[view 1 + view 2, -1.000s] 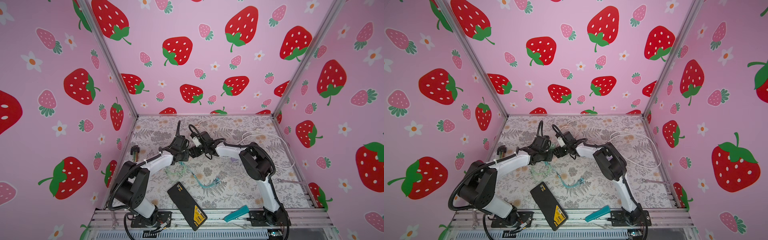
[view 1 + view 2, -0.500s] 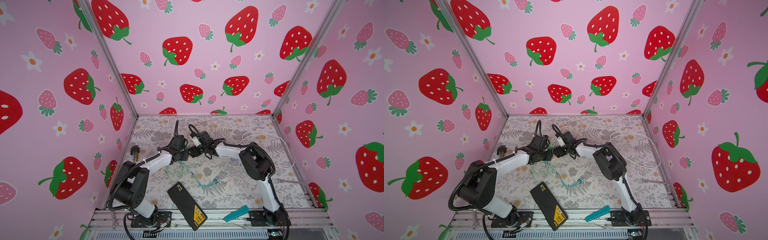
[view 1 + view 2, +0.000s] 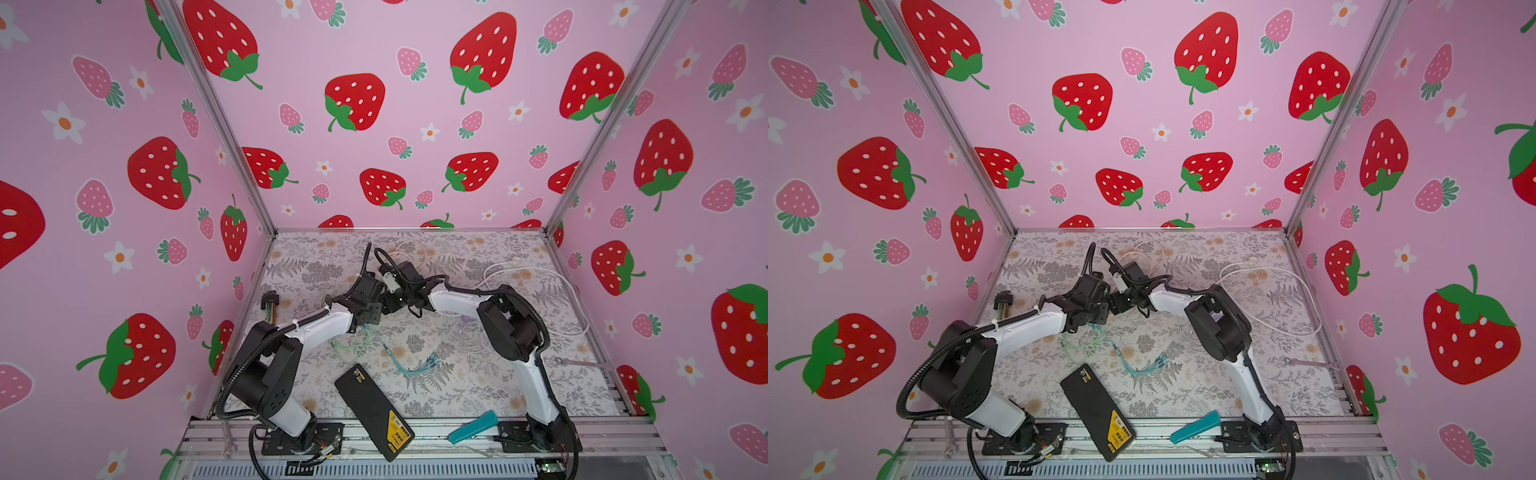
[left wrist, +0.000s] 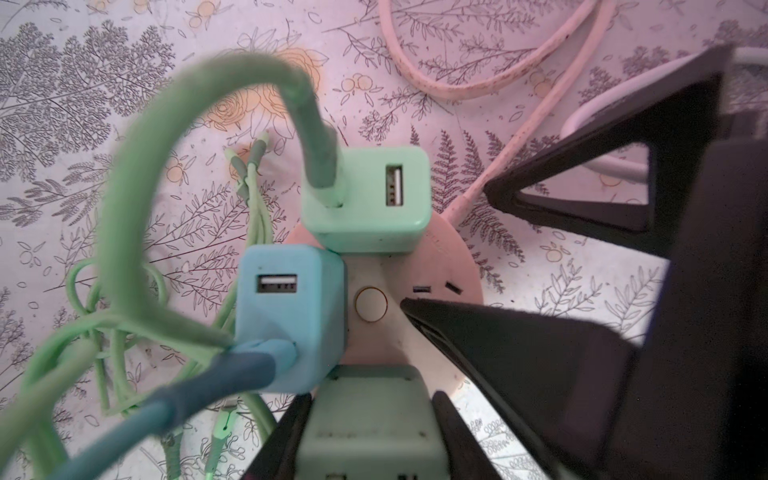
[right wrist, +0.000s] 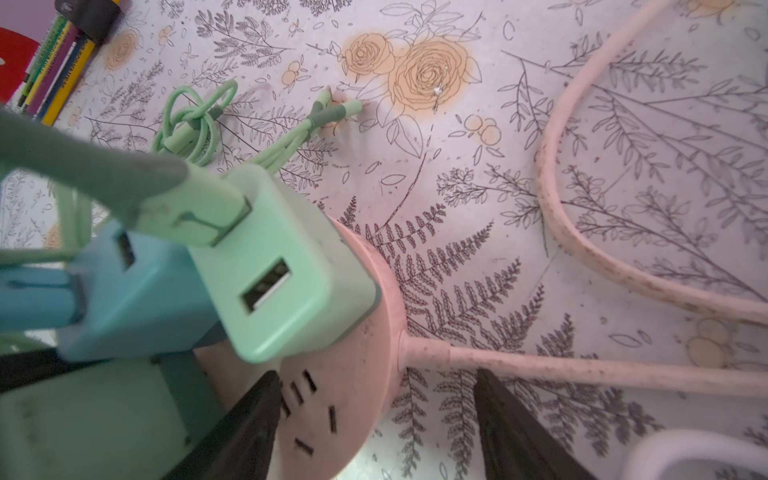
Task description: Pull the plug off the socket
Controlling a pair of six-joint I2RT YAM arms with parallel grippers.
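Where the two grippers meet: over a round pink socket (image 4: 457,257) lying flat on the floral mat (image 3: 457,386), the arms reaching in from opposite sides with their wrists close together in both top views.
State of the left gripper (image 4: 372,399): clenched on a green plug (image 4: 365,432), with one black finger against each of its sides.
Place of the green plug: upright on the socket, directly between the left fingers (its prongs are hidden, so I cannot tell how deep it sits).
State of the right gripper (image 5: 378,374): released, jaws apart and clamping nothing. One finger (image 5: 249,424) lies over the socket's face; the other comes down outside the rim, beside the pink cord (image 5: 582,365).
Between the right fingers: a bare patch of socket face with open slots (image 5: 332,417). Whether the inner finger presses on the face, I cannot tell.
Beyond the left fingertips: a second green plug (image 4: 361,228), also on the socket, across the white button (image 4: 371,303). A green cable (image 4: 137,187) loops out of its top.
Beside the held plug: a blue plug (image 4: 291,320) on the socket, close against the second green plug, with a blue cable (image 4: 208,386) leaving it.
Well away from both grippers: a black flat device (image 3: 374,411) and a teal tool (image 3: 473,426), near the arm bases.
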